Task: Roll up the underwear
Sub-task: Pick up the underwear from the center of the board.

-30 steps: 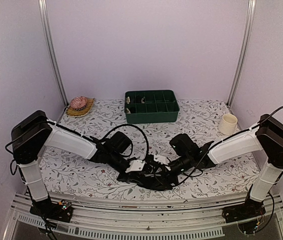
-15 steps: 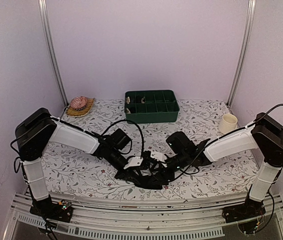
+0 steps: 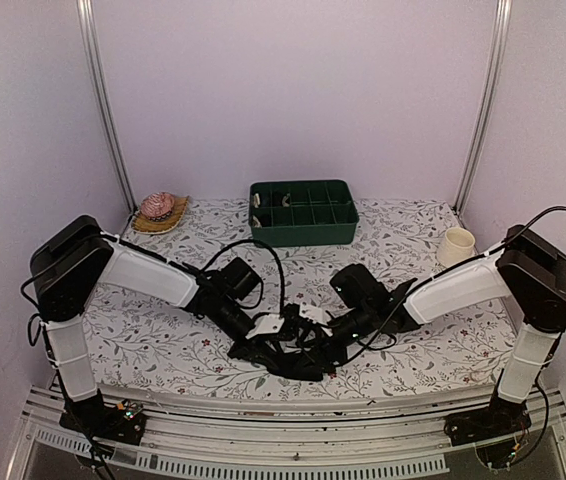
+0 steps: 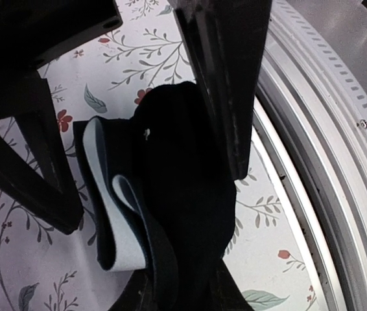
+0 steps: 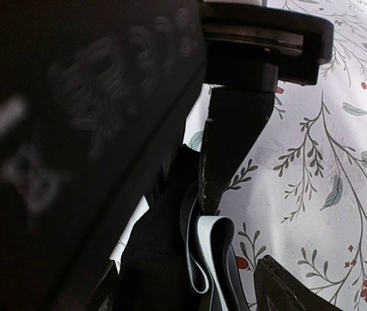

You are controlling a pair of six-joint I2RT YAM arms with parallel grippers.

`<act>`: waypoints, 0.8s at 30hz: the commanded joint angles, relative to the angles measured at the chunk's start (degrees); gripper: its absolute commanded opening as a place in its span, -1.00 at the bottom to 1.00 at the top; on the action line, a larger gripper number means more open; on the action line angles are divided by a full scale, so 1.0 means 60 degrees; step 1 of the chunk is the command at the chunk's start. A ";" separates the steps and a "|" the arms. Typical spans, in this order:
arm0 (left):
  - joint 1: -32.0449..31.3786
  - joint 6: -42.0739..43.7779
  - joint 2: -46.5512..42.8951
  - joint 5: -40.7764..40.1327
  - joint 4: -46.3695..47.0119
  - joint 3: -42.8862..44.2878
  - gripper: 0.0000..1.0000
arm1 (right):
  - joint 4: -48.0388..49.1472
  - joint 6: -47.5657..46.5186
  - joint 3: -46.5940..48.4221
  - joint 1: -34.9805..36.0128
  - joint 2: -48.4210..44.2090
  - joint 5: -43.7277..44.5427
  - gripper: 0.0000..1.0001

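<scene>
The left gripper pinches the bunched black fabric boxer briefs with a pale waistband; the right gripper straddles them, spread.

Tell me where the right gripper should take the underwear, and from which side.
Take the pale folded waistband at the edge of the underwear. It stands as a doubled loop inside the open right gripper, so probably close across it from the right, opposite the left gripper holding the bundle.
</scene>
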 commanded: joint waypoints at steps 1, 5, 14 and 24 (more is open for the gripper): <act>-0.0159 -0.0669 -0.0145 -0.0217 0.1221 -0.0126 -1.00 | 0.0868 -0.0433 -0.0539 0.0816 0.0117 -0.0803 0.47; -0.0135 -0.0769 -0.0444 -0.0051 0.1881 -0.0579 -1.00 | 0.1561 -0.0294 -0.1052 0.0814 -0.0291 -0.0432 0.47; 0.0054 -0.0860 -0.0284 0.0516 0.2055 -0.0643 -1.00 | 0.2700 0.0202 -0.1894 0.0802 -0.0820 -0.0226 0.49; 0.0232 -0.0960 -0.0007 0.0849 0.1682 -0.0282 -1.00 | 0.2611 0.0244 -0.2064 0.0765 -0.0738 0.0107 0.49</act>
